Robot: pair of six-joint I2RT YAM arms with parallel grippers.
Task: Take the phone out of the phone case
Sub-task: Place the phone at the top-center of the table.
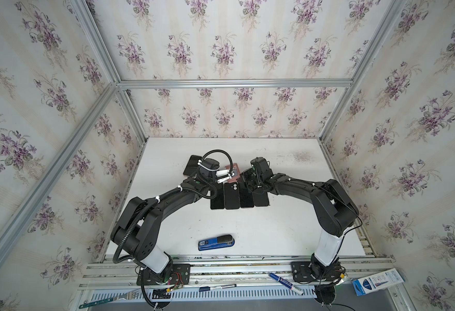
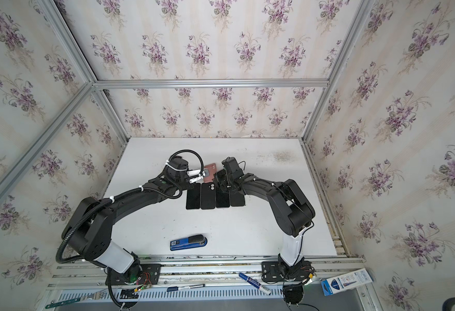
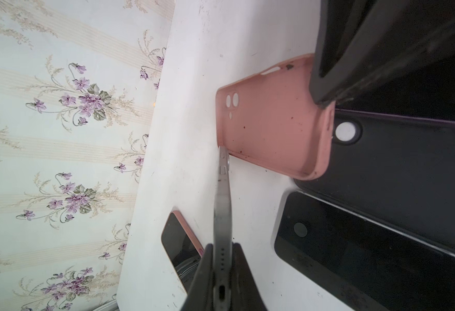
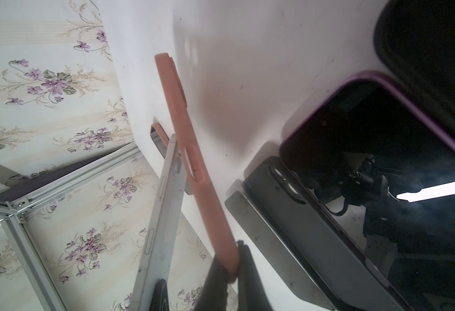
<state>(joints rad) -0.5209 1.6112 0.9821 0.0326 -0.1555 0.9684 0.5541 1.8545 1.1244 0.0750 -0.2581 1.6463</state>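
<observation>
L gripper is clamping the bare phone edge-on; R gripper is pinching the empty pink case, hanging at phone's 3 o'clock in a top view.

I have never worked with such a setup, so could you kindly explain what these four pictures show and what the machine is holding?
This is a robot with two black arms mounted at the near edge of a white table. Two pictures look down from overhead, side by side; the other two come from a camera on each wrist. The left arm has its jaws shut on a grey phone, seen edge-on. The right arm has its jaws shut on an empty pink case. The phone is already out. On the table lie a row of dark phones and cases, another phone apart from them, and a blue stapler.
</observation>
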